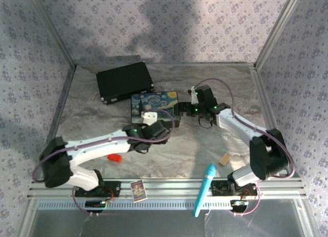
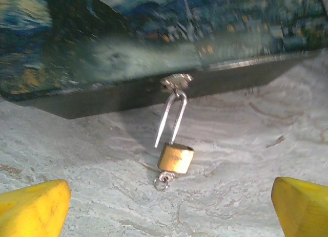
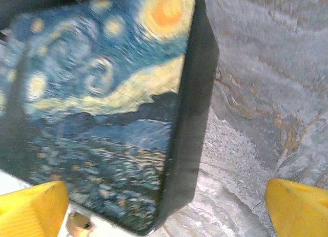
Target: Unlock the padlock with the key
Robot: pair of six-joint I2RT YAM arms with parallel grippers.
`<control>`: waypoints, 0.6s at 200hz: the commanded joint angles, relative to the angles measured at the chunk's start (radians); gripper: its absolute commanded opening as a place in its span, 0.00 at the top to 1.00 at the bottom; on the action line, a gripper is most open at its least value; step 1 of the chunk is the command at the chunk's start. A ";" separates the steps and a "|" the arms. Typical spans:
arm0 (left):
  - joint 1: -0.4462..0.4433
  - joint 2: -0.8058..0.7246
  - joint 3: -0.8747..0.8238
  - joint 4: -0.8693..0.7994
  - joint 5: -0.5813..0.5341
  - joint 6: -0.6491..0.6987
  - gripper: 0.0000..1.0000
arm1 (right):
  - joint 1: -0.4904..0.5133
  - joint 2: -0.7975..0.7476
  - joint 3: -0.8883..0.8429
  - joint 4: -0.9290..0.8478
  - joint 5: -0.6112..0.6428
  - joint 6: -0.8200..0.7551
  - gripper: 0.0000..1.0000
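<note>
Seen from above, the painted tin box (image 1: pixel 154 105) sits mid-counter with a black case (image 1: pixel 124 82) at its far left. The left end effector (image 1: pixel 154 125) is at the box's near edge and the right end effector (image 1: pixel 183 112) at its right edge. From this height the lock is too small to make out.

The left wrist view gives the detail. The padlock (image 2: pixel 175 157) hangs from the hasp (image 2: pixel 176 81) on the box's dark side wall, its brass body resting on the marble counter (image 2: pixel 246 160). One leg of the shackle appears to end outside the body. The key (image 2: pixel 162 179) sticks out of the underside, showing a small silver ring. The left end effector (image 2: pixel 168 210) stands wide, its yellow fingertips (image 2: pixel 33 209) at either corner with nothing between them.

The right wrist view looks along the box's starry lid (image 3: pixel 102 109). The right end effector (image 3: pixel 164 211) is also spread wide, gripping nothing. A blurred brass shape (image 3: pixel 79 224) sits at the bottom edge.

Near the arm bases lie a red cap (image 1: pixel 115 158), a wooden block (image 1: pixel 224 158) and a blue toy microphone (image 1: pixel 205 188).
</note>
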 commanded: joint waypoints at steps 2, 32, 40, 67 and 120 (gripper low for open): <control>0.073 -0.099 -0.081 0.078 0.121 0.025 0.00 | 0.015 -0.114 -0.032 -0.009 -0.022 -0.026 0.01; 0.200 -0.233 -0.187 0.150 0.251 0.003 0.00 | 0.119 -0.210 -0.130 0.025 -0.036 -0.041 0.04; 0.234 -0.266 -0.215 0.171 0.288 -0.005 0.00 | 0.157 -0.207 -0.149 0.043 -0.037 -0.035 0.07; 0.330 -0.364 -0.294 0.239 0.369 -0.023 0.00 | 0.288 -0.129 -0.198 0.150 -0.029 0.010 0.14; 0.375 -0.400 -0.334 0.227 0.392 -0.039 0.00 | 0.415 0.135 -0.130 0.251 -0.010 0.077 0.37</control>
